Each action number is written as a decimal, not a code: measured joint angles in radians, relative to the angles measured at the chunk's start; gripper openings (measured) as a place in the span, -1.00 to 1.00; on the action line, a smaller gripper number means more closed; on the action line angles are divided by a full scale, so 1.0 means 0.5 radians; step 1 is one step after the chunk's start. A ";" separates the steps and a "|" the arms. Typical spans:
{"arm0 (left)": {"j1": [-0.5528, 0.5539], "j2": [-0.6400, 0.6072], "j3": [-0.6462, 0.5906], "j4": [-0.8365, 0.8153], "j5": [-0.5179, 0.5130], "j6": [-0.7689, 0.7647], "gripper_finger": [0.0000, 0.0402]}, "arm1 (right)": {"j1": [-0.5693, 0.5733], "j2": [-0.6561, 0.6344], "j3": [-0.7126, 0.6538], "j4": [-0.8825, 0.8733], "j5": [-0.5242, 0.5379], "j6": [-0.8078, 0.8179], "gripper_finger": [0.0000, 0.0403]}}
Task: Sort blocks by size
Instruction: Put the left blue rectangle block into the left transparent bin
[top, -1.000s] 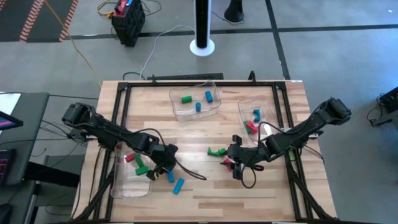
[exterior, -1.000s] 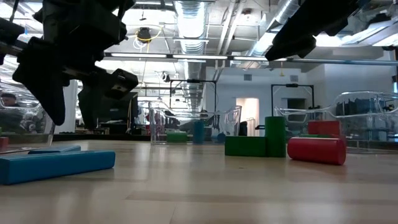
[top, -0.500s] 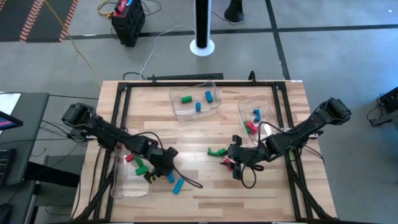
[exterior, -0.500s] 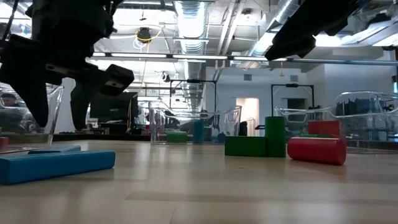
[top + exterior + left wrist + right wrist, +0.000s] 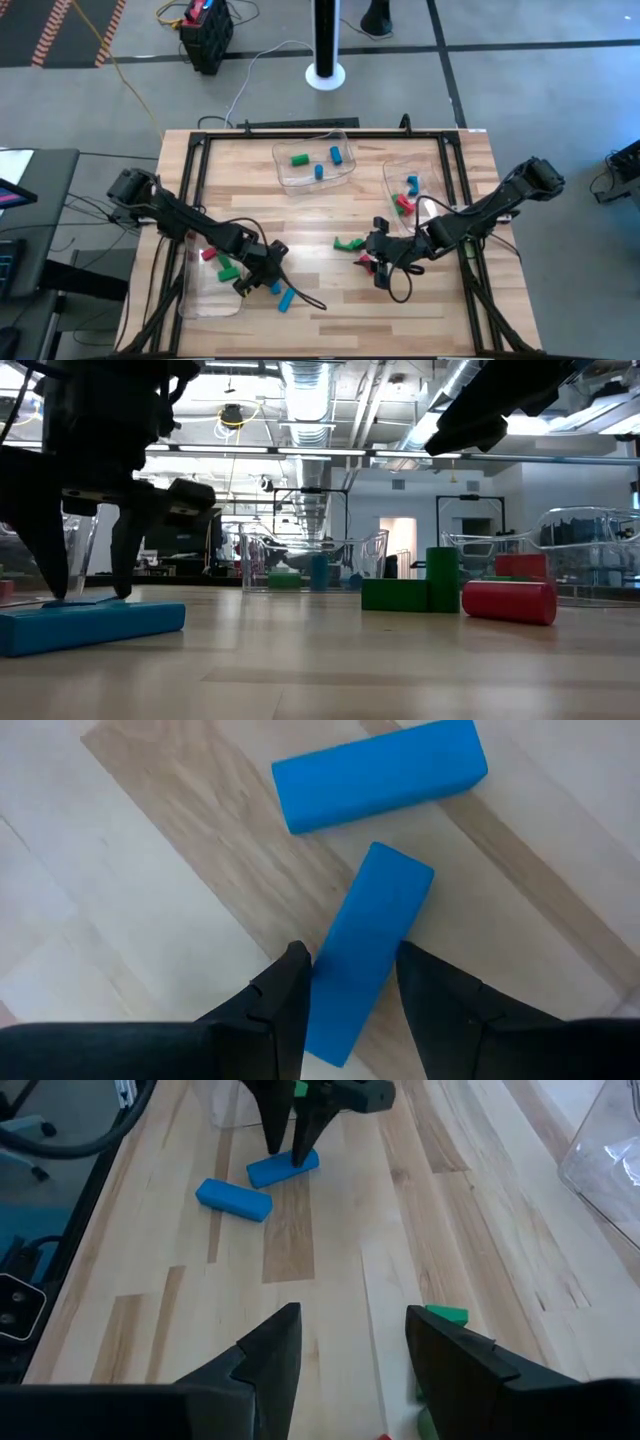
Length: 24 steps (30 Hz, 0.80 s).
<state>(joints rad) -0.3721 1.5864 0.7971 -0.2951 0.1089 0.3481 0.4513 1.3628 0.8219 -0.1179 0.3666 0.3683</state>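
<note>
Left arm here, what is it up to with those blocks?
The left gripper is down on the table with its open jaws straddling one blue bar; a second blue bar lies just beyond. Whether it grips yet is unclear. The right gripper waits, open and empty, near the green block.

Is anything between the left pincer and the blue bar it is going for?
Nothing visible. The left pincer already has its open fingers on either side of the blue bar; the second blue bar lies just beyond, clear of the fingers.
</note>
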 joint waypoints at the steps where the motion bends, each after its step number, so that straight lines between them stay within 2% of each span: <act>1: 0.001 0.010 0.001 0.012 0.004 -0.001 -0.29 | 0.000 0.000 0.000 0.000 0.000 0.000 0.03; 13: 0.001 0.032 -0.011 -0.016 -0.060 0.036 -0.29 | 0.000 0.000 0.000 0.002 0.000 0.000 0.03; 20: 0.001 0.032 -0.011 -0.012 -0.065 0.031 -0.22 | 0.000 0.000 0.000 0.002 0.000 -0.001 0.03; 24: 0.001 0.031 -0.010 -0.011 -0.089 0.021 -0.29 | 0.000 0.000 0.000 0.001 0.000 -0.001 0.03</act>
<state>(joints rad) -0.3717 1.6020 0.7921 -0.3005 0.0644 0.3587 0.4511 1.3628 0.8219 -0.1173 0.3666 0.3676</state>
